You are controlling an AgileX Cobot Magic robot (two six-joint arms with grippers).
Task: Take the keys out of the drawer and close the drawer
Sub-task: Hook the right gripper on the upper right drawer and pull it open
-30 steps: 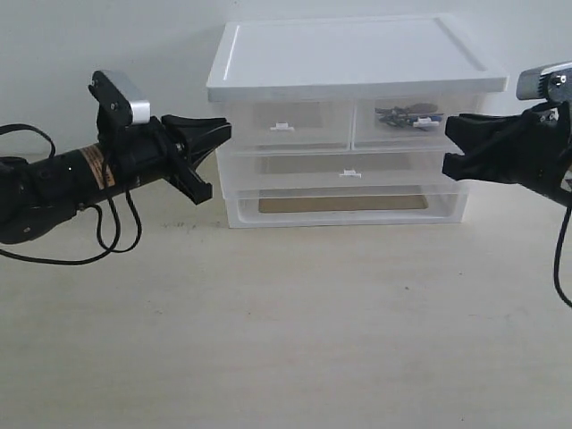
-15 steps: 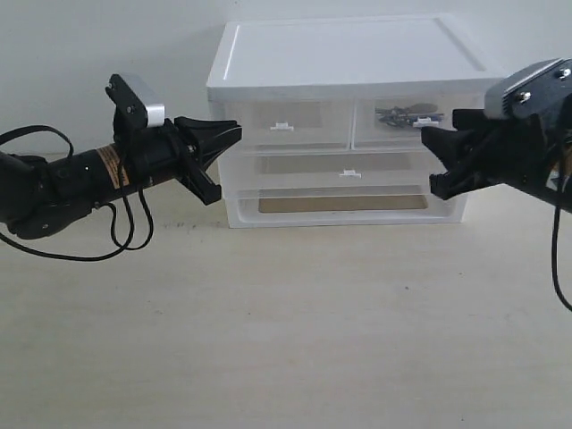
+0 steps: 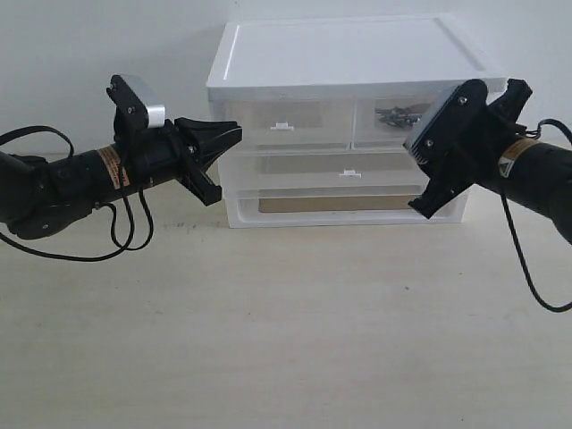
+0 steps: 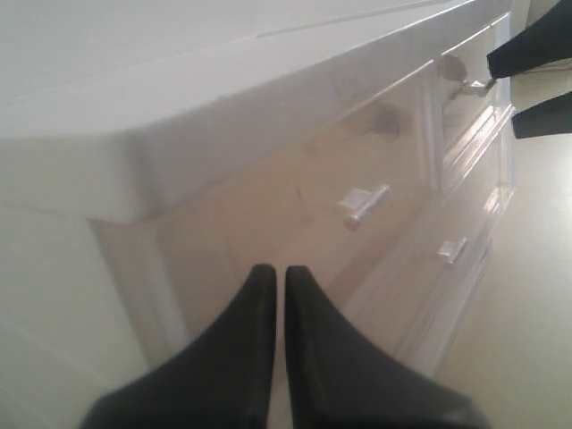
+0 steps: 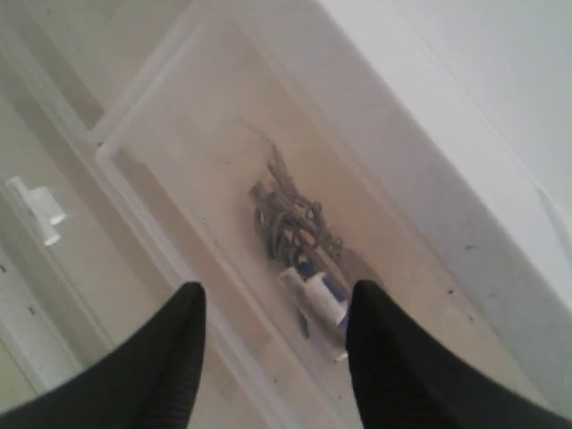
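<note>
The keys (image 5: pixel 290 223), a grey bunch with a blue tag (image 5: pixel 327 288), lie inside the drawer (image 5: pixel 206 179), the upper right one of the white unit (image 3: pixel 349 54). The exterior view shows the keys (image 3: pixel 399 114) through the drawer's translucent front (image 3: pixel 380 132), which sits flush with its left-hand twin. My right gripper (image 5: pixel 277 288) is open just in front of the drawer's white tab handle (image 5: pixel 313 297), holding nothing. In the exterior view the right gripper (image 3: pixel 435 143) has its tips hidden behind the wrist camera. My left gripper (image 3: pixel 234 134) is shut and empty at the unit's upper left corner.
The left-hand small drawer (image 3: pixel 281 125) and the full-width drawer (image 3: pixel 349 172) below are closed, with an open bottom shelf (image 3: pixel 344 204) under them. The unit stands at the back of a pale table (image 3: pixel 286 340), against a wall.
My right arm has swung in from the right to the front of the upper right drawer, and its jaws have opened. My left gripper edged toward the unit's corner, then held still.
</note>
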